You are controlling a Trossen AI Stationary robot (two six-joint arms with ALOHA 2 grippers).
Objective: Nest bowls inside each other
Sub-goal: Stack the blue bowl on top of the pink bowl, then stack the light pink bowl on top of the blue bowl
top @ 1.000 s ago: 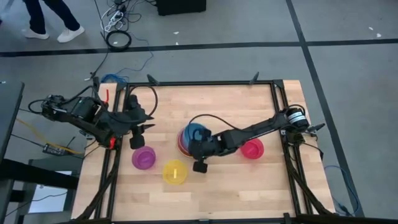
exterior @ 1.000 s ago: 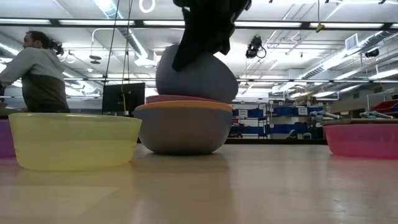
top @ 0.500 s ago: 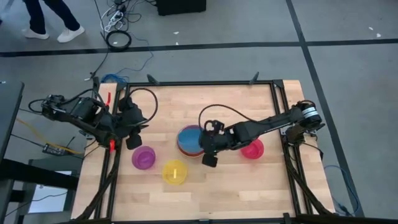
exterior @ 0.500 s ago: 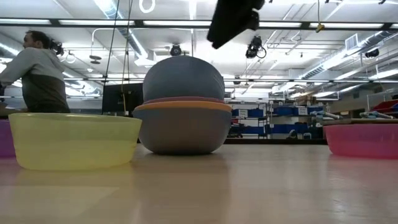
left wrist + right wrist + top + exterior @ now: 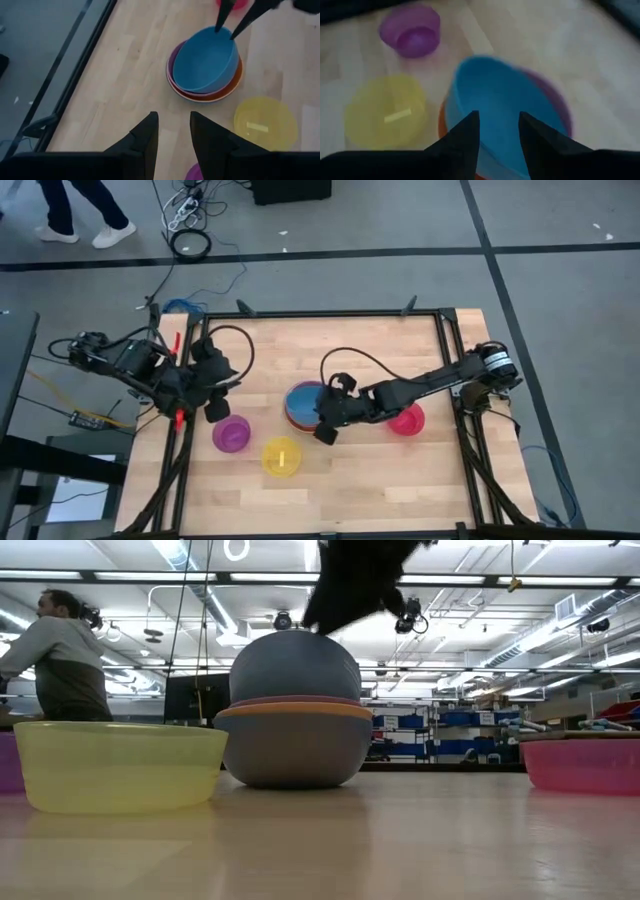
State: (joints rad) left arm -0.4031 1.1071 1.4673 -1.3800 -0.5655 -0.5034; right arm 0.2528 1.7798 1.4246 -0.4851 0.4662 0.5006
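blue bowl (image 5: 303, 397) atop pink and orange stack (image 5: 204, 92); right gripper (image 5: 324, 428) beside it, jaws apart, empty; left gripper (image 5: 218, 406) parked near purple bowl (image 5: 231, 434), jaws apart.

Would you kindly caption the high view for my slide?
Right tool open beside the stacked bowls; purple, yellow and red bowls remain loose.

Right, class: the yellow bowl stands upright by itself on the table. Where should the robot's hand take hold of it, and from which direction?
Take the yellow bowl by its rim, coming straight down from above with one finger inside the wall and one outside. It stands mouth up, its wall is thin, and the whole bowl looks too wide to span. The side facing away from the purple bowl is probably safest, since there is bare table there.
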